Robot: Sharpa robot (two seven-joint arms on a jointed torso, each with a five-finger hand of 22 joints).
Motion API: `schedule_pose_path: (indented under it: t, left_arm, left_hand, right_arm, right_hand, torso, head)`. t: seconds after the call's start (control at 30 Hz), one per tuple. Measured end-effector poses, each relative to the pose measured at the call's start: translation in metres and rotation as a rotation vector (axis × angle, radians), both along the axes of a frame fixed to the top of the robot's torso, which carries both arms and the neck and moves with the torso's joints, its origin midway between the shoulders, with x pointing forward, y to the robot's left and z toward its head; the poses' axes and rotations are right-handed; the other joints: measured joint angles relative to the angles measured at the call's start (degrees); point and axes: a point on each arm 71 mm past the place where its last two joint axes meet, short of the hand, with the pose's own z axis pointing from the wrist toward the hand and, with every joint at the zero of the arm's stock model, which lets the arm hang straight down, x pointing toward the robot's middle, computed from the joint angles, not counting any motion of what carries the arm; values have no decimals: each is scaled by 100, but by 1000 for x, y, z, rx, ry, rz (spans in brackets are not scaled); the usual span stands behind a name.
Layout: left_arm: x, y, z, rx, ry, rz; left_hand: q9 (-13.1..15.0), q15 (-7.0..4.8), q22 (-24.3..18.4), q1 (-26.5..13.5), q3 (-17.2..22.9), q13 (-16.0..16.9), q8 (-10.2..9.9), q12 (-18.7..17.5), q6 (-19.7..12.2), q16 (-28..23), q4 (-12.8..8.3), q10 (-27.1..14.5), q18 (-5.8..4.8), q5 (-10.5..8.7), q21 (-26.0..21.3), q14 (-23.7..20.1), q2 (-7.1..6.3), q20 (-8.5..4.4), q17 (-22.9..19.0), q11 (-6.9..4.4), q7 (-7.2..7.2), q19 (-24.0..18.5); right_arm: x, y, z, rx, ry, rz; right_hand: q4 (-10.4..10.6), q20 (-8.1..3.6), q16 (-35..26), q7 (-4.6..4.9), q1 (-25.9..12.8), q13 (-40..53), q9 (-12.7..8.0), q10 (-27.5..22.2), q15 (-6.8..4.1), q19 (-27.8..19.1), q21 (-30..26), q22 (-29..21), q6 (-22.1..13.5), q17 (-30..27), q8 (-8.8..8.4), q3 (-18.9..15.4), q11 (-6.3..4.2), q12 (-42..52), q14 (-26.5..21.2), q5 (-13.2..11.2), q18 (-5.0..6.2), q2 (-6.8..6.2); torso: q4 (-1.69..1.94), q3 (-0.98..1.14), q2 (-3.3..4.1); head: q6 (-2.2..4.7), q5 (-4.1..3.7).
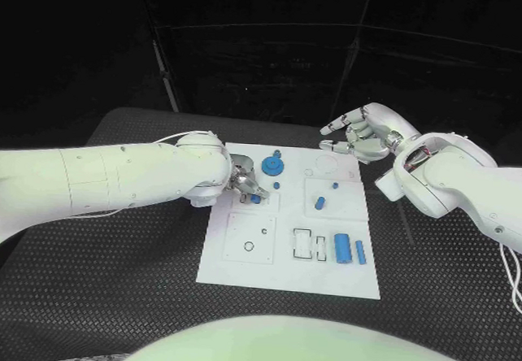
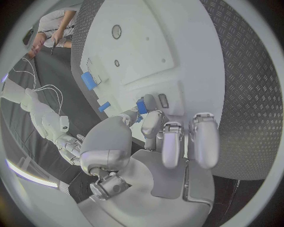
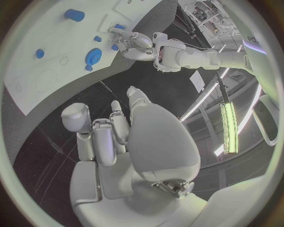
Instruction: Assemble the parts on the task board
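A small blue part [image 1: 255, 199] sits at the task board's [image 1: 239, 269] left edge, pinched in the fingertips of the robot's left hand [image 1: 244, 183]; a slip or a tilted push there could jam the piece or knock it off the board. The left arm reaches in low over the board's left side, wrist bent down. The right hand [image 1: 366, 131] hovers past the board's far right corner, fingers spread and empty, well apart from the blue gear [image 1: 272, 165]

White task board [image 1: 239, 265], blue parts [image 1: 342, 248], black ridged table [image 1: 114, 303], silver hands [image 1: 369, 133]
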Motion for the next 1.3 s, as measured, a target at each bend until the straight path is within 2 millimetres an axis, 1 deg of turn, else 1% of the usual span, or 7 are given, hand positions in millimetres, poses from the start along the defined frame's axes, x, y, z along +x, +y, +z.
schedule_pose_path:
  t: [0.1,0.13,0.27,0.33,0.4,1.3]
  left_arm:
    - [0,0,0,0,1,1]
    - [0,0,0,0,1,1]
    - [0,0,0,0,2,1]
    - [0,0,0,0,3,2]
    - [0,0,0,-1,3,3]
    - [-3,-1,3,4,21,-6]
  left_hand:
    - [0,0,0,0,-55,0,0,0,0,0,26,21,0,0,0,0,0,0,0,-21,0,0]
    - [0,0,0,0,-58,2,0,0,0,0,30,21,0,0,0,0,0,0,0,-21,0,0]
    - [6,0,0,-16,-106,7,1,0,0,0,46,22,0,0,21,0,16,0,0,-19,0,0]
    - [6,-2,0,-22,-117,13,1,0,0,0,57,41,0,0,21,-2,22,0,0,0,0,0]
    - [6,-21,0,-22,-137,13,1,0,0,0,77,41,1,0,21,-21,22,0,0,0,0,-1]
    - [4,-21,0,-22,-168,11,-6,0,-2,0,78,40,1,0,21,-21,22,1,0,0,0,-1]
  right_arm:
    - [0,0,0,0,0,1]
    - [0,0,0,0,1,1]
    - [0,0,0,-1,1,1]
    - [0,0,0,-1,2,2]
    - [0,0,0,-1,2,2]
    - [1,1,-1,-2,5,3]
  right_hand:
    - [0,0,0,0,-7,0,0,0,0,0,0,-2,0,0,0,0,0,0,0,0,0,7]
    - [0,0,0,0,-30,0,0,0,0,0,0,-2,0,0,0,0,0,0,0,18,0,-16]
    - [19,0,0,0,-44,0,0,0,0,0,0,-2,0,0,0,-19,0,0,0,22,0,-31]
    - [19,0,0,0,-44,0,0,0,0,0,0,-2,0,0,0,-19,0,0,0,22,0,-31]
    - [18,0,0,0,-44,0,0,0,0,0,0,-7,0,0,0,-19,0,0,0,22,0,-31]
    - [19,0,0,0,-42,2,0,0,0,0,0,-6,0,-1,0,-19,0,0,0,54,0,-33]
  torso:
    - [0,0,-1]
    - [0,0,0]
    - [0,1,-1]
    - [0,1,-1]
    - [0,1,-1]
    - [5,2,-2]
  head:
    - [0,0]
    - [0,0]
    - [0,-3]
    - [0,-5]
    - [0,-8]
    - [0,8]
